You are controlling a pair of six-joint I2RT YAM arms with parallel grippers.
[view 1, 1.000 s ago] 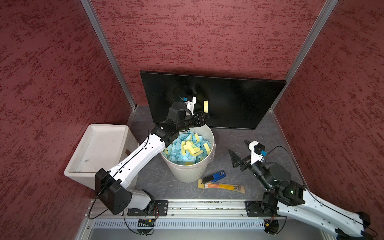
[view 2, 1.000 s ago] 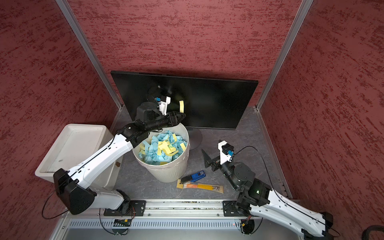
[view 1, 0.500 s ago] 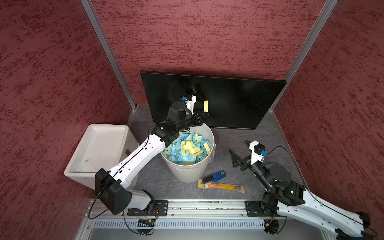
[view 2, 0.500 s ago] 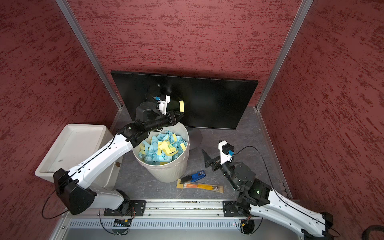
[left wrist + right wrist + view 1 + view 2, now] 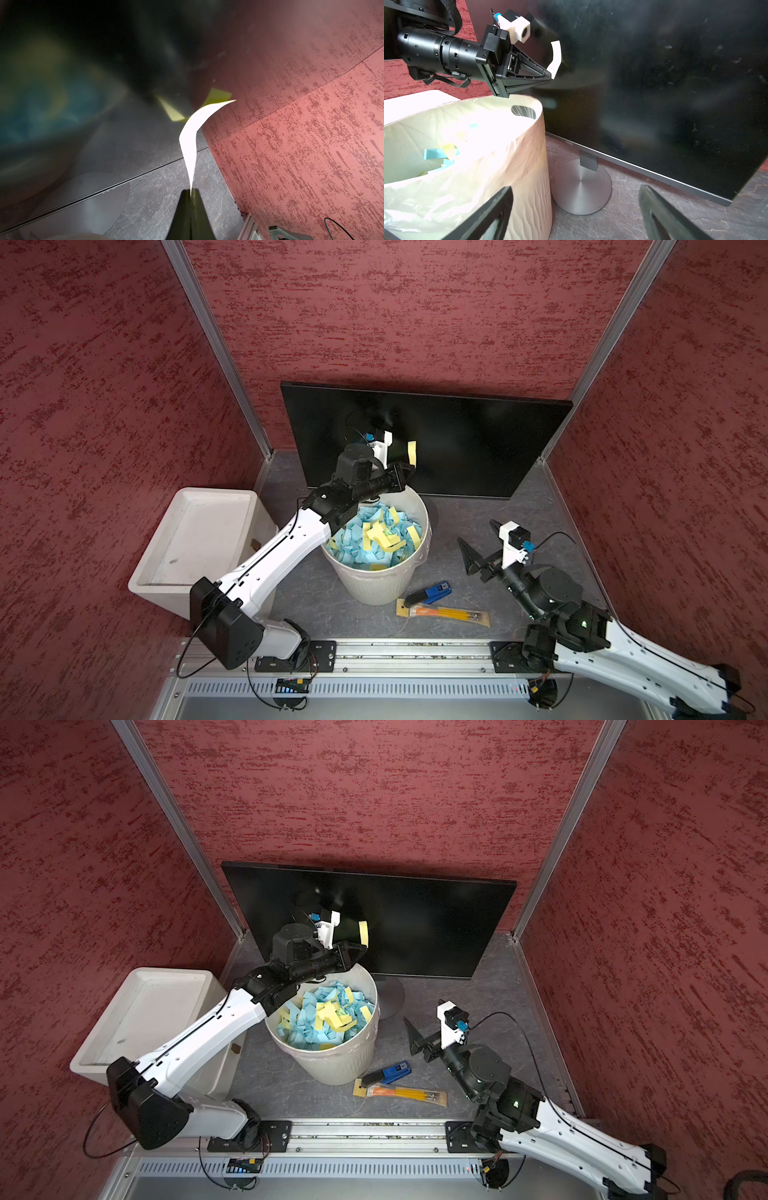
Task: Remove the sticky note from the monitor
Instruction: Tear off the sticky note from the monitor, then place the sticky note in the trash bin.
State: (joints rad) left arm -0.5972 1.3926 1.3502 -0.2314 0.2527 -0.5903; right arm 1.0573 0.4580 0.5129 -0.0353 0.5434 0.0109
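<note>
**Gently Off the Glass: Peeling the Sticky Note**

Far left sat a white bin [image 5: 216,492], idle and of no concern to the step. Beside it the left arm reached over the waste basket [image 5: 382,585] toward the screen. The left gripper [image 5: 409,472] was clenched on the lower end of the yellow sticky note [image 5: 412,452] (the wrist view showed the paper nipped right at the fingertips [image 5: 184,201]). The note curved up from the jaws to the monitor [image 5: 478,439], where its top edge seemed to meet the glass. I judged it held by the claw but not yet free of the screen.

The peel was the step in hand. Done well, it would call for a slow pull away from the glass and slightly downward, rolling the glued strip off rather than yanking it. So shallow a pinch could slip or tear the paper, so the grip needed to be firm throughout. The claw also had to keep off the panel, which stood on a slim stand [image 5: 581,187] and might rock if pushed. The basket, full of blue and yellow slips, lay just under the gripper, a handy drop.

Further right, the right gripper [image 5: 480,541] hovered high over the table, jaws spread wide and holding nothing, well apart from the monitor. Nearer the front lay a blue tool [image 5: 432,593] and a pack of pencils [image 5: 453,613].
</note>
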